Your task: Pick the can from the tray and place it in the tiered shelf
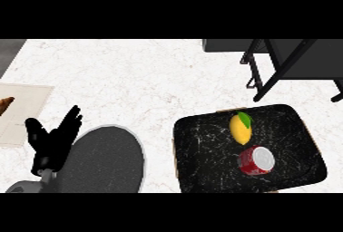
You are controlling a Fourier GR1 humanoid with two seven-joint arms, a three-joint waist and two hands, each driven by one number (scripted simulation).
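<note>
**A:** Where is the can (257, 161)?

**B:** On the black tray (208, 154), in the tray's right half and towards its near edge. It is red, and its silvery end is turned up towards the view.

**A:** Anything with it on the tray?

**B:** A lemon (241, 128) with a green leaf, just beside the can on the tray's far side. I cannot tell whether the two touch.

**A:** And the tiered shelf (295, 59)?

**B:** It stands on the white bench (134, 81) beyond the tray's far edge, a dark frame with thin black legs. Tray and shelf are near each other but apart.

**A:** What about the left hand (50, 145)?

**B:** It rests well to the left of the tray, fingers straight, spread and pointing up, holding nothing. It overlaps the left edge of a grey plate (107, 163), which lies between the hand and the tray.

**A:** The right hand?

**B:** It does not show.

**A:** Anything further out?

**B:** A pale board (23, 113) lies further left of the tray than the hand does. A brown thing (5, 105) sits on it, cut off by the view's edge.
</note>
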